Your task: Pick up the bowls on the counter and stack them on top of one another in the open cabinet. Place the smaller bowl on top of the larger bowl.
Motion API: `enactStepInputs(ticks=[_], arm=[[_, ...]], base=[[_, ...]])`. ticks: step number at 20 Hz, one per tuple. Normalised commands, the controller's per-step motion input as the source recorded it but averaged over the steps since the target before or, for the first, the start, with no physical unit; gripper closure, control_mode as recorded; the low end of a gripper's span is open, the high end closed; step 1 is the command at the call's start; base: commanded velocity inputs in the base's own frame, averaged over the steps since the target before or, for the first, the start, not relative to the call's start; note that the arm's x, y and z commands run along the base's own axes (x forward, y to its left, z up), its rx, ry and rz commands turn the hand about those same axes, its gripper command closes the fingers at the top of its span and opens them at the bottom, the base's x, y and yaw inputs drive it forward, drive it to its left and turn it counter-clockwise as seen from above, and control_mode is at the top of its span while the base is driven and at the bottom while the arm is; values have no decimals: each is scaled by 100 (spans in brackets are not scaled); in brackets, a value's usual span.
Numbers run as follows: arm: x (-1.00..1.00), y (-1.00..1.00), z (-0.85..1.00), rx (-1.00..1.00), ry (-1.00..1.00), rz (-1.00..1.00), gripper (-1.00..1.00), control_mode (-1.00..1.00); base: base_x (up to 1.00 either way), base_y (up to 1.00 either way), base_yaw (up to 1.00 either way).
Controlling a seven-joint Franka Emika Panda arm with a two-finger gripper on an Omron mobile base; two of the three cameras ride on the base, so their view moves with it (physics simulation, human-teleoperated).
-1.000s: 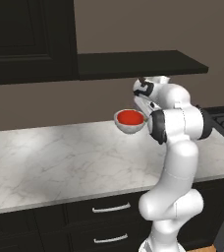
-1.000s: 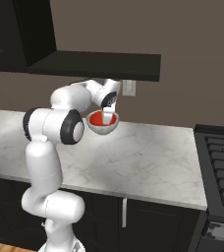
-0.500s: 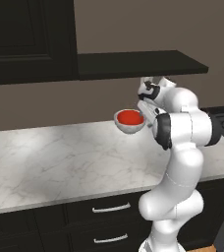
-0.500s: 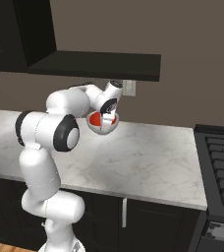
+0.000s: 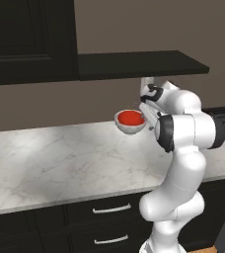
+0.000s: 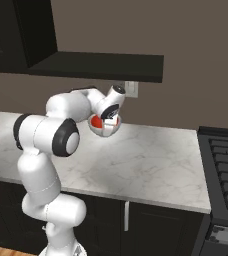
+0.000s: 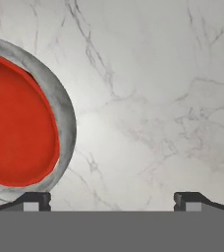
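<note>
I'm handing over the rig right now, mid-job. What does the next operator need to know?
Tool: open, fingertips wide apart, nothing between them; the bowls lie just off to one side of it.
Bowls: the red bowl sits inside the white speckled bowl, beside the tool at the back of the counter, below the black shelf. Whether the pair rests on the marble I cannot tell.
Done: smaller bowl is nested in the larger.
Left: the stack is not on the shelf; likely grip the speckled bowl's rim and lift both up there.
</note>
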Motion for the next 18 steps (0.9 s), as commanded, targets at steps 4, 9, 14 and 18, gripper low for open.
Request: enactStepInputs(ticks=[4, 9, 14, 18], arm=[[0, -6, -18, 4, -12, 0, -100, -100], [0, 0, -31, 4, -16, 0, -100, -100], [4, 0, -11, 2, -9, 0, -100, -100], [22, 0, -8, 0, -5, 0, -100, -100]], base=[[0, 0, 0], [0, 0, 0], [0, 0, 0], [0, 0, 0]])
